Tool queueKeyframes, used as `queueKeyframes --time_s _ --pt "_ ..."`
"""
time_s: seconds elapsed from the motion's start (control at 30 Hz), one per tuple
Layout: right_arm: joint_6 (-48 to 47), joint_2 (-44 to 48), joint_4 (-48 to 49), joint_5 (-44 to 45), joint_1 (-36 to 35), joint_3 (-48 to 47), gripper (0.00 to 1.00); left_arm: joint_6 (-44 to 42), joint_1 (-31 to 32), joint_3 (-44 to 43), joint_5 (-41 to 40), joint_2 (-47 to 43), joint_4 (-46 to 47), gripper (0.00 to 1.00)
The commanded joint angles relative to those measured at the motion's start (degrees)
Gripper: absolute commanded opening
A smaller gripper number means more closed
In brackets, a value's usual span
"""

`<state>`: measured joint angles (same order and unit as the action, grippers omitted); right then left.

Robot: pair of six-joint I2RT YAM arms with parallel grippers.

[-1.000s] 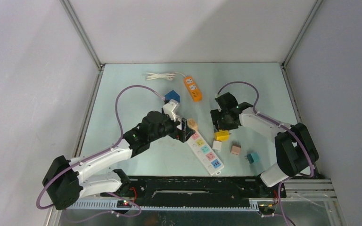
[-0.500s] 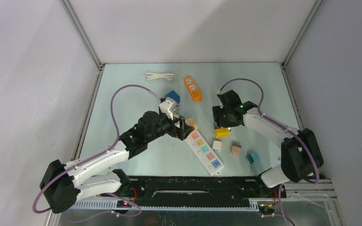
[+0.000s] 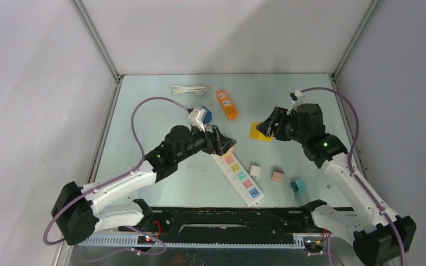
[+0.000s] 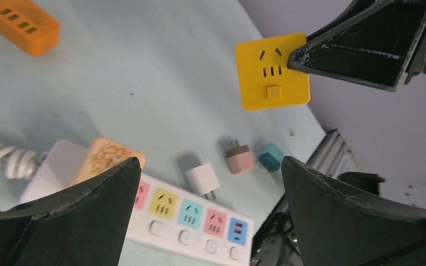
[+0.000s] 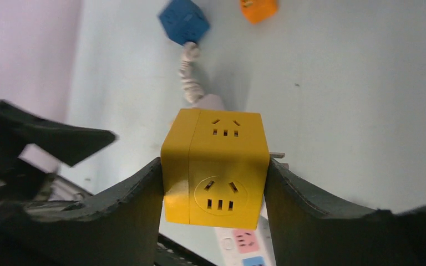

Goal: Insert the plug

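Note:
A yellow cube plug (image 5: 216, 166) with socket faces hangs above the table, and my right gripper (image 5: 213, 191) is shut on its two sides. From above, that plug (image 3: 259, 132) is right of the middle, apart from the white power strip (image 3: 239, 177) with its coloured sockets. My left gripper (image 3: 222, 145) stands wide open over the strip's far end, nothing between its fingers. In the left wrist view the strip (image 4: 188, 213) lies below my left gripper (image 4: 209, 166), and the yellow plug (image 4: 272, 72) floats at upper right. A tan plug (image 4: 108, 158) sits at the strip's head.
An orange power strip (image 3: 227, 103) with a coiled white cable (image 3: 188, 88) lies at the back. A blue cube (image 3: 204, 114) is near my left wrist. Loose white (image 3: 255, 170), pink (image 3: 277, 176) and teal (image 3: 297, 185) plugs lie right of the white strip.
My right arm has lifted the yellow plug off the table beside the strip and raised it almost straight up. The left gripper shifted slightly and stays open.

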<state>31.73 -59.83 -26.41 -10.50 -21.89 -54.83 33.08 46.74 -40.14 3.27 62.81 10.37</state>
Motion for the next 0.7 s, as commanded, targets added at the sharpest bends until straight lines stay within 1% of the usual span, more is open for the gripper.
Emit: queueKeyframes --time_s 0.0,0.1,0.17,0.3,0.37,0.53,0.67 --pt "12.39 4.66 9.58 -6.11 0.73 2.77 0.44 7.19 -0.16 -4.73 5.67 3.80 7.04 1.00" --pt "17.00 5.95 12.45 -8.18 0.71 4.34 0.43 8.59 -0.13 -8.11 8.51 7.83 6.63 1.00" --pt "17.64 6.17 12.37 -8.13 0.26 4.42 0.43 8.39 -0.08 -11.19 10.81 10.74 5.01 1.00" --pt "17.33 6.73 10.89 -6.47 -0.77 4.44 0.43 6.05 0.63 -19.05 12.61 15.32 -4.36 1.00" --pt "16.83 6.95 10.25 -5.52 -1.10 4.45 0.43 5.11 1.35 -21.51 12.75 16.94 -6.71 1.00" --pt "15.89 7.44 9.12 -4.03 -1.61 4.51 0.43 4.26 2.86 -24.92 12.62 20.26 -11.23 1.00" --pt "15.57 7.96 8.61 -3.45 -1.92 4.49 0.43 4.97 3.79 -26.73 12.59 22.74 -11.60 1.00"
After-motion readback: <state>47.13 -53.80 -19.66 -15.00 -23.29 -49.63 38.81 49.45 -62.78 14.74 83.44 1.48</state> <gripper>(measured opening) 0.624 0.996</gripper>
